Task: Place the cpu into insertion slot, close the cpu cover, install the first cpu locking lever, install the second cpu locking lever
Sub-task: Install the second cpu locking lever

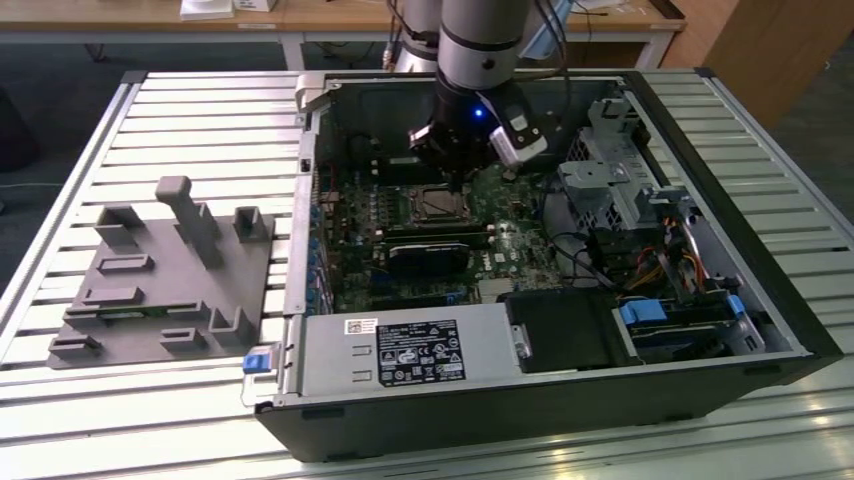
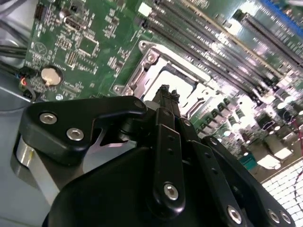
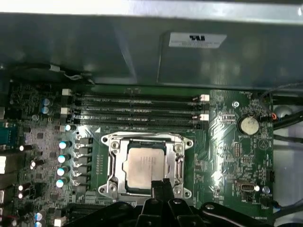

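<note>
The cpu (image 3: 142, 166) lies flat in the insertion slot (image 1: 434, 205) on the green board, its pale metal top showing. The silvery cpu cover (image 3: 113, 163) lies down around it, the chip visible through its window. In the second wrist view the cpu (image 2: 177, 82) and the cpu cover (image 2: 142, 71) sit just beyond the fingertips. My gripper (image 3: 161, 185) hangs over the socket's edge with its narrow black fingers (image 2: 164, 94) pressed together, holding nothing. In the exterior view the gripper (image 1: 457, 180) is just above the socket. I cannot tell whether it touches a lever.
Long memory slots (image 3: 137, 106) run beside the socket, and a coin battery (image 3: 247, 125) sits on the board. A black card (image 1: 434, 255), a drive cage (image 1: 614, 170) and the power supply (image 1: 400, 352) crowd the open case. A grey fixture (image 1: 167, 270) stands on the slatted table.
</note>
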`<action>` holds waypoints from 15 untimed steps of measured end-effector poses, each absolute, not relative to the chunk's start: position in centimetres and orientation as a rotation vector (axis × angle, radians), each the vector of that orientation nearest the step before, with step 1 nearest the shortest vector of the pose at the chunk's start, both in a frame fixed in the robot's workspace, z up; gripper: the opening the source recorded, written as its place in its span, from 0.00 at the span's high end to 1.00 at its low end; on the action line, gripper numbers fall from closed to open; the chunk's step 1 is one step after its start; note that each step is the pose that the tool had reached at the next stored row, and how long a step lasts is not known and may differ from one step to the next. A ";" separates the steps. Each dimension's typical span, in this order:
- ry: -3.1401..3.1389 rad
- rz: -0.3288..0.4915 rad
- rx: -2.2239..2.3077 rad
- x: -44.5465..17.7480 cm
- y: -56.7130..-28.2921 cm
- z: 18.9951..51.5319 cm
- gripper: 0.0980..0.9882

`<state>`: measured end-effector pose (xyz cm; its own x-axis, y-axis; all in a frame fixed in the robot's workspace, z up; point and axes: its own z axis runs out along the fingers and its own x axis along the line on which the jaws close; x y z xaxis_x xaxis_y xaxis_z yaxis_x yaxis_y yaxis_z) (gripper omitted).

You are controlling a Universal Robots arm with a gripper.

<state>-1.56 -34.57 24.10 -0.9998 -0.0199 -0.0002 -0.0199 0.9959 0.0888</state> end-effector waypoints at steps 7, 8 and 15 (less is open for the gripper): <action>-3.135 -0.140 0.031 -1.6 -35.6 23.9 0.99; -3.135 -0.140 0.031 -1.6 -35.6 23.8 0.99; -3.126 -0.139 0.030 -1.6 -36.2 23.4 0.99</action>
